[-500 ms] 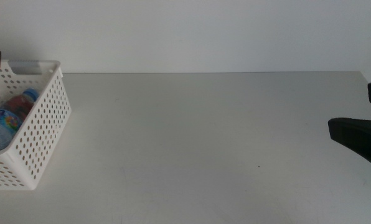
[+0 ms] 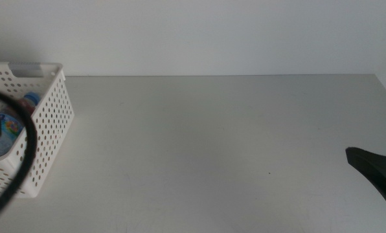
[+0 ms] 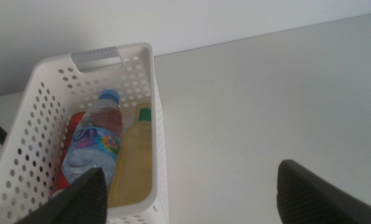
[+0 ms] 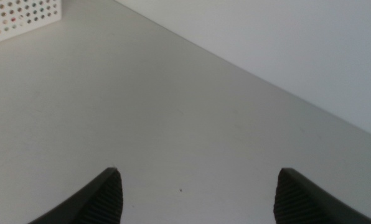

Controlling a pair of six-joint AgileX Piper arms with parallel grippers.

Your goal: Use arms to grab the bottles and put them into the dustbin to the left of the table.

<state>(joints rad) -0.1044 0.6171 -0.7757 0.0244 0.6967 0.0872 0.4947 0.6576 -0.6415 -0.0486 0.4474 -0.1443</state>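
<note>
The white perforated dustbin [image 3: 136,62] stands at the table's left end [image 2: 47,123]. Inside it lie the blue-capped water bottle [image 3: 95,140], the yellow tea bottle [image 3: 136,165] and a red can [image 3: 68,155]. Only the water bottle [image 2: 5,126] shows in the middle view. My left gripper [image 3: 195,199] hovers open and empty above the bin's near right side, and its black cable [image 2: 26,152] arcs across the bin. My right gripper [image 4: 198,199] is open and empty over the table's right end, and both fingers show there.
The light-grey table [image 2: 199,142] stretches bare between the bin and the right gripper. A white wall rises behind its far edge. The bin's corner [image 4: 23,18] shows far off in the right wrist view.
The left arm's dark part at the upper left is gone, and its black cable now hangs across the bin. The right gripper has sunk slightly.
</note>
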